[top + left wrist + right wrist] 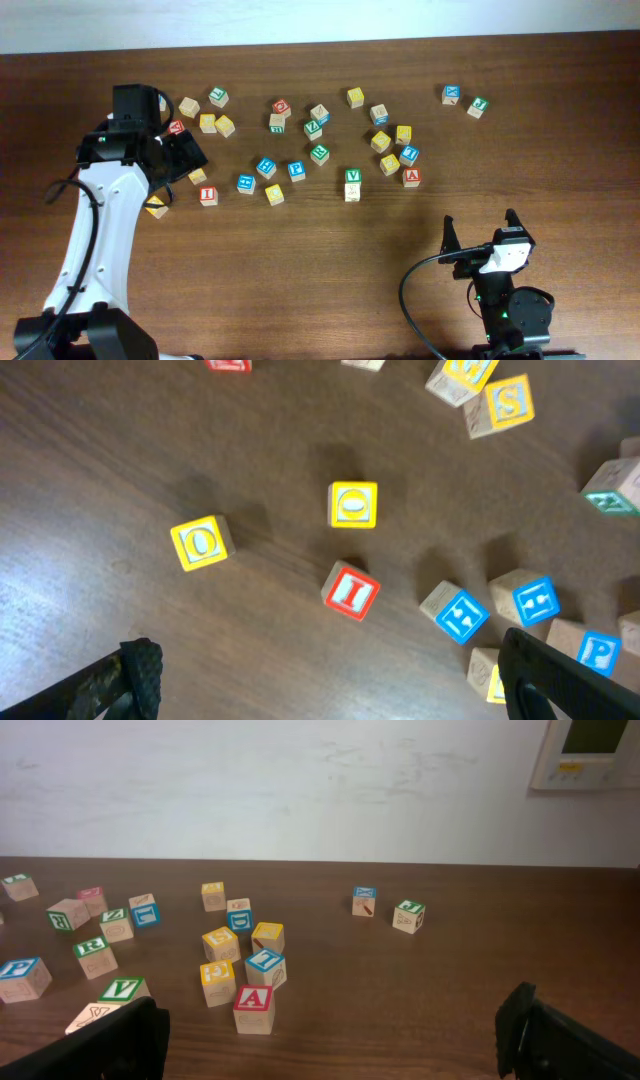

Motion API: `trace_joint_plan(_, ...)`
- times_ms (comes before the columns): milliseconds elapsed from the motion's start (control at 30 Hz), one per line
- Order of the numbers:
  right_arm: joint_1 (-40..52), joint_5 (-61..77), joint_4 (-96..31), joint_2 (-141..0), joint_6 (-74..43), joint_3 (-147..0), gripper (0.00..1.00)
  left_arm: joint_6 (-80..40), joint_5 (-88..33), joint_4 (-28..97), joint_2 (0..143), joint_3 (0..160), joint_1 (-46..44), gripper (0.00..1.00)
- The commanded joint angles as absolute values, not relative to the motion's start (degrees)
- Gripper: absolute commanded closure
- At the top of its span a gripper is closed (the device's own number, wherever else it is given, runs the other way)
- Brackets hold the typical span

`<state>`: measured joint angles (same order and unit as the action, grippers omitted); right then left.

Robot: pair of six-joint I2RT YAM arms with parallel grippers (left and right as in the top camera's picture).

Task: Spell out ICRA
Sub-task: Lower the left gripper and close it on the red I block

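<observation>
Left pincer (328, 665) spread wide, nothing held – red I cube (351, 590) just above its gap, near centre of left wrist frame, faces turned diagonal to finger line. In overhead frame, at lower left of scatter on table (330, 270); left arm nearer. Right pincer (330, 1035) wide too, empty – red A cube (253, 1003) closest ahead, lower centre-left. Small wooden cubes, red-bordered letters. Judged: wrist twist needed before closing on I.
</observation>
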<state>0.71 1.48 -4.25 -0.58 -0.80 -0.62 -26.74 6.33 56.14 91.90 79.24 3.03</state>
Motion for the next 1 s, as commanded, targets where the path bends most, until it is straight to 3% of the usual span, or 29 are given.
trace_joint_plan(0, 0.3, 1.2, -4.5, -0.2, -0.5, -0.3, 0.02, -26.1, 7.7, 59.4, 92.9, 79.6, 3.0, 0.01)
trace_joint_plan(267, 0.3, 1.2, -4.5, -0.2, -0.5, -0.3, 0.02, -22.4, -2.2, 62.2, 96.6, 79.6, 2.7, 0.02)
trace_joint_plan(367, 0.3, 1.2, -4.5, -0.2, -0.5, -0.3, 0.02, -15.7, -13.1, 62.0, 99.5, 79.6, -1.3, 0.01)
trace_joint_plan(967, 0.3, 1.2, -4.5, -0.2, -0.5, -0.3, 0.02, -20.6, -10.8, 62.5, 100.3, 79.6, -26.2, 0.01)
